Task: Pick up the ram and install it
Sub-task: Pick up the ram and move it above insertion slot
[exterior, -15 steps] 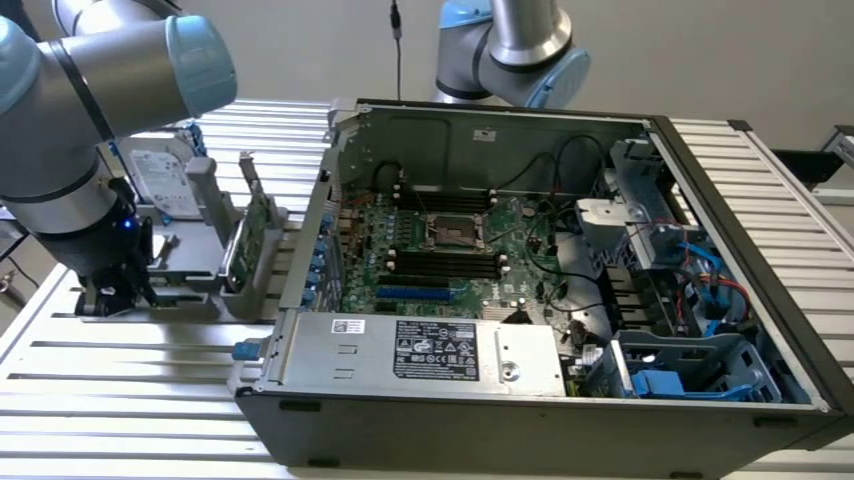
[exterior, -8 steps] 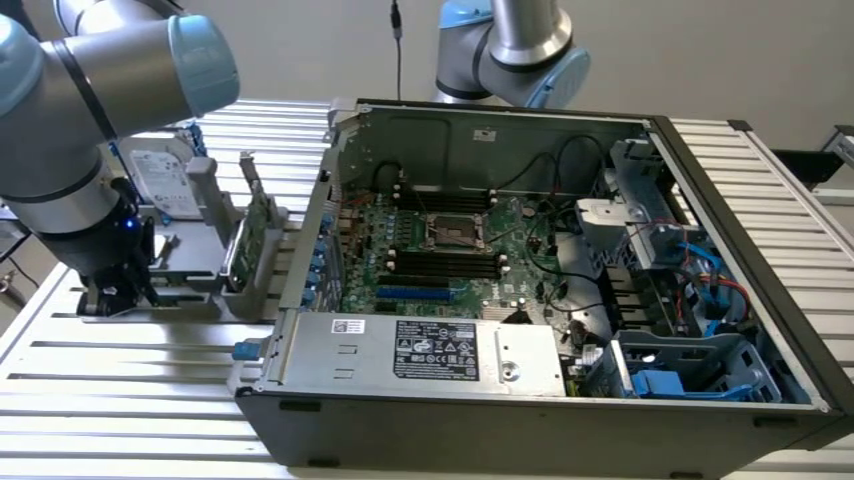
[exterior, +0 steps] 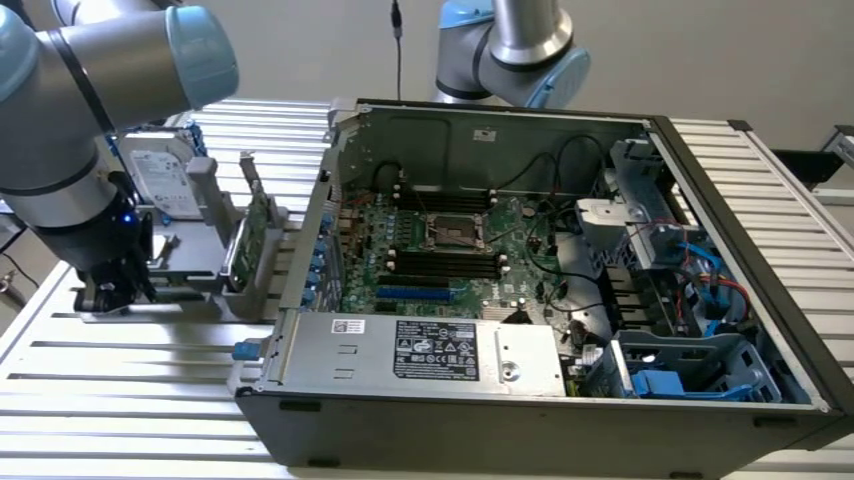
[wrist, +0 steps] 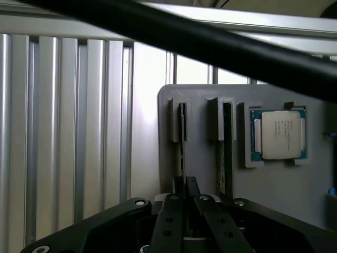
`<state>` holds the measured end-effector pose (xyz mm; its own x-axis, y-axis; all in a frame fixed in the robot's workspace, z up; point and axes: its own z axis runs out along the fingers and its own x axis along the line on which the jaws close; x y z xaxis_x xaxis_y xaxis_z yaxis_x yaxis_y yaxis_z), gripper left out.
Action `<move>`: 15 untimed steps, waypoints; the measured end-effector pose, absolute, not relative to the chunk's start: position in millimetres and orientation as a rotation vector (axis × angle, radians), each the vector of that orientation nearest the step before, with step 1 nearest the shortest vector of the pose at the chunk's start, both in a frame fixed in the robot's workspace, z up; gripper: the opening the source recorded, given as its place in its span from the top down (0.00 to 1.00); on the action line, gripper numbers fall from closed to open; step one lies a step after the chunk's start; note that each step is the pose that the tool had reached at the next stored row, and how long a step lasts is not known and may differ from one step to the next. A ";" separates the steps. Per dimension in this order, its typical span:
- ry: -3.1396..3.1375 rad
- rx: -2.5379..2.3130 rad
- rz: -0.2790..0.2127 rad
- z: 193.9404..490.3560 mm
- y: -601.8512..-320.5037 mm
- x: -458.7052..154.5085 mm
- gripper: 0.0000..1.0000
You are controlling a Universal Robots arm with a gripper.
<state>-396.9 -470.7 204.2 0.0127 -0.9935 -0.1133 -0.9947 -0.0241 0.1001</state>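
The claw [wrist: 185, 185] was clamped on the near end of the ram [wrist: 182, 138], which stood on edge in a grey holder [wrist: 274, 190] slot just ahead of the claw, the processor [wrist: 277, 134] further off.

Your grey jointed robot arm with pale blue caps [exterior: 74, 110] stands at the exterior view's left, its wrist turned straight down. The black gripper [exterior: 114, 288] hangs low, and its fingers [wrist: 192, 188] are pressed together, holding the ram.
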 end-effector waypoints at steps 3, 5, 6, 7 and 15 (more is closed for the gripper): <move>2.189 -2.230 0.238 210.4 -470.7 -396.7 0.86; 2.189 -2.230 0.238 216.4 -470.7 -396.7 0.86; 2.189 -2.230 0.238 220.0 -470.7 -396.7 0.86; 2.189 -2.230 0.238 223.7 -470.7 -396.7 0.86; 2.190 -2.231 0.241 259.5 -470.7 -391.2 0.86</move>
<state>-391.2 -470.7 259.5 0.0126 -0.9935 -0.1133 -0.9943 -0.0244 0.1034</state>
